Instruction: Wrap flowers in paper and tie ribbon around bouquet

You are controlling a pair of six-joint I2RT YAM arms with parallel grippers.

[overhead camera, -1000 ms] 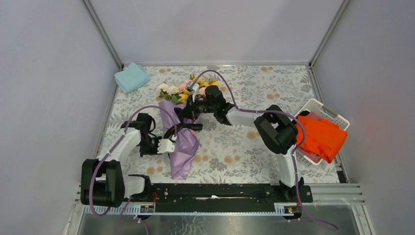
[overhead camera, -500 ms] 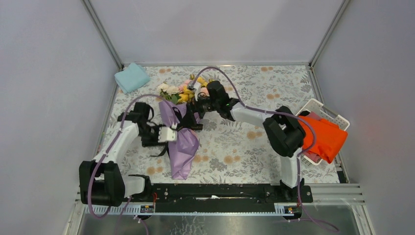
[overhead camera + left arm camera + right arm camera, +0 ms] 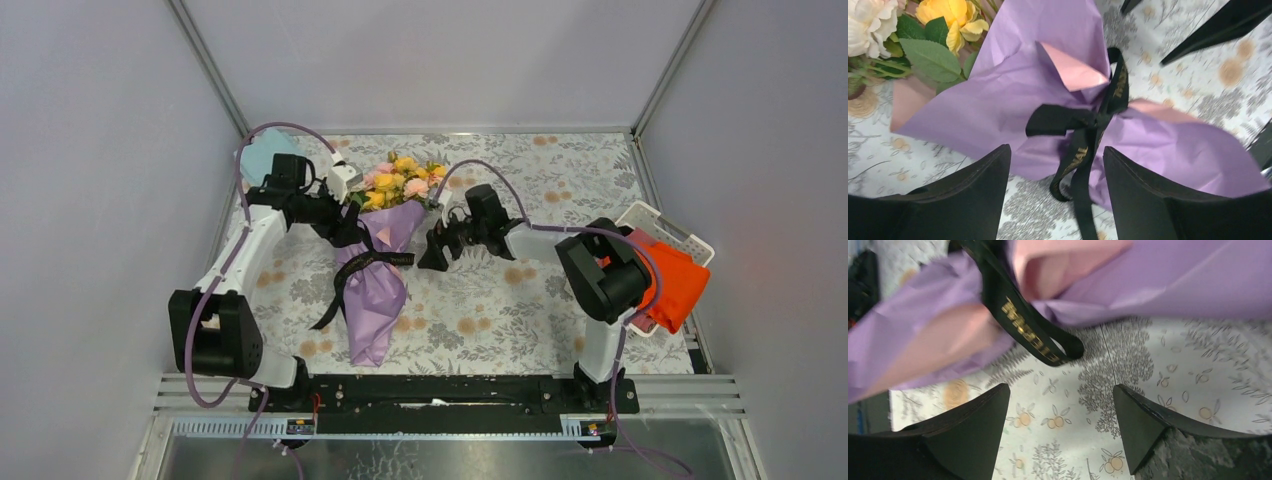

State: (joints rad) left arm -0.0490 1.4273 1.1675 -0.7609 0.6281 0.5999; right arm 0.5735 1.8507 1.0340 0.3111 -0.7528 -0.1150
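Note:
The bouquet lies mid-table: lilac paper (image 3: 375,295) forms a cone with the flowers (image 3: 397,178) at its far end. The black ribbon (image 3: 372,261) is knotted round the cone's waist, one tail trailing to the near left. My left gripper (image 3: 350,232) is open at the cone's left edge. In the left wrist view the knotted ribbon (image 3: 1088,135) on the paper (image 3: 1013,100) shows past the spread gripper (image 3: 1057,155), with yellow and white flowers (image 3: 953,20) at top left. My right gripper (image 3: 433,258) stands open just right of the cone. In its wrist view the gripper (image 3: 1062,392) frames bare tablecloth, with a ribbon (image 3: 1023,325) loop and the paper (image 3: 1158,280) beyond.
A light blue folded cloth (image 3: 258,160) lies at the far left corner, partly behind my left arm. A white basket (image 3: 648,218) with an orange cloth (image 3: 675,285) sits at the right edge. Grey walls enclose the floral tablecloth (image 3: 500,310).
Both grippers have opened and let go of the ribbon. My left arm swung away to the cone's far left; my right arm drew back to the right. The ribbon stays knotted.

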